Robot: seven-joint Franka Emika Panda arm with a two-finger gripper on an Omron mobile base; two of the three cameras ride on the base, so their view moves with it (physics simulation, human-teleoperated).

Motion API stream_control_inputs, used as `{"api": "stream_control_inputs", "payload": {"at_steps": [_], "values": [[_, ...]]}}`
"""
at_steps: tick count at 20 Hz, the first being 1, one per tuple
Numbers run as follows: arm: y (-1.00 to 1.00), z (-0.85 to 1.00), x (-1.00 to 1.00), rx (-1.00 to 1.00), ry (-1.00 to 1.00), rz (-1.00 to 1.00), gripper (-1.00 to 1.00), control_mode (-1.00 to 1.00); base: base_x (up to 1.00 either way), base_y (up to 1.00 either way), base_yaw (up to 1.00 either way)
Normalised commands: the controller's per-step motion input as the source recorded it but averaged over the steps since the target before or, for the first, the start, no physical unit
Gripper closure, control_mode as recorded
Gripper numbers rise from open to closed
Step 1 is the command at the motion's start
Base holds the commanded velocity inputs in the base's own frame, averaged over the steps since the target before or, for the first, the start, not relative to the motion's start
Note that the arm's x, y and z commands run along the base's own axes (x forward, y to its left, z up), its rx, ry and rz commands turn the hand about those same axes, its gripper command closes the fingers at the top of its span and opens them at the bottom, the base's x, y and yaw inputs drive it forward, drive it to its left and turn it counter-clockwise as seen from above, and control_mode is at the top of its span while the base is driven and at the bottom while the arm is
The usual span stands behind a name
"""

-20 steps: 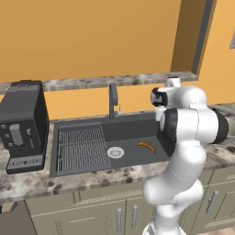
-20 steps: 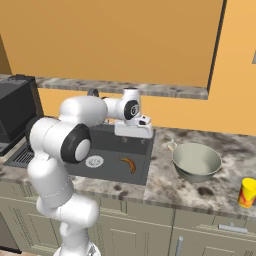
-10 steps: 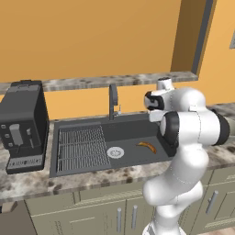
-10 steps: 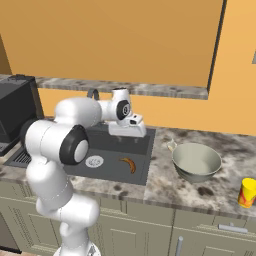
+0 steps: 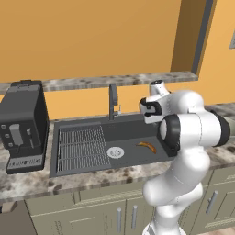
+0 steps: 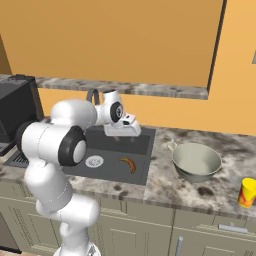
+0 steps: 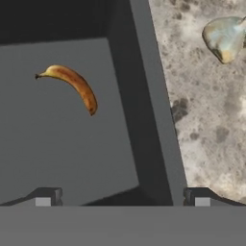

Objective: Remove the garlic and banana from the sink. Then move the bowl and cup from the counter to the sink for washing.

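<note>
The banana (image 7: 72, 85) lies on the floor of the dark sink (image 7: 144, 110), right of the drain (image 5: 115, 152); it also shows as banana (image 5: 147, 146) and banana (image 6: 128, 164). My gripper (image 7: 122, 197) hangs open and empty above the sink's right wall, also seen as gripper (image 6: 122, 134) and gripper (image 5: 150, 114). The whitish garlic (image 7: 223, 36) rests on the speckled counter right of the sink, beside the grey bowl (image 6: 196, 161), where it shows as garlic (image 6: 171, 146). The yellow cup (image 6: 247, 192) stands at the counter's front right.
A dark faucet (image 5: 113, 98) rises behind the sink (image 5: 78, 124), and a ribbed rack (image 5: 82, 147) fills its left part. A black coffee machine (image 5: 23, 124) stands on the counter to the left. A stone ledge (image 6: 150, 90) runs along the orange wall.
The hand has swung slightly further left over the sink and come down a little, jaws still wide. Banana, bowl and cup have not moved.
</note>
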Motion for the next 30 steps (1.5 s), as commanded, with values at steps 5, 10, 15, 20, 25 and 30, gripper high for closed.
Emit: {"api": "stream_control_inputs", "payload": {"at_steps": [5,10,15,20,25,30], "values": [[0.15,-0.11,0.06,-0.01,-0.03,0.00,-1.00,-1.00,0.00,0.00,0.00],[0.07,-0.11,0.07,0.00,-0.01,0.00,-1.00,-1.00,0.00,0.00,0.00],[0.04,-0.09,0.10,0.00,0.00,0.00,-1.00,-1.00,0.00,0.00,0.00],[0.02,-0.08,0.11,0.00,-0.01,0.00,-1.00,-1.00,0.00,0.00,0.00],[0.01,-0.06,0.08,0.01,-0.06,0.00,-1.00,-1.00,0.00,0.00,0.00],[0.02,-0.08,0.08,0.04,-0.06,0.00,-1.00,-1.00,0.00,0.00,0.00]]}}
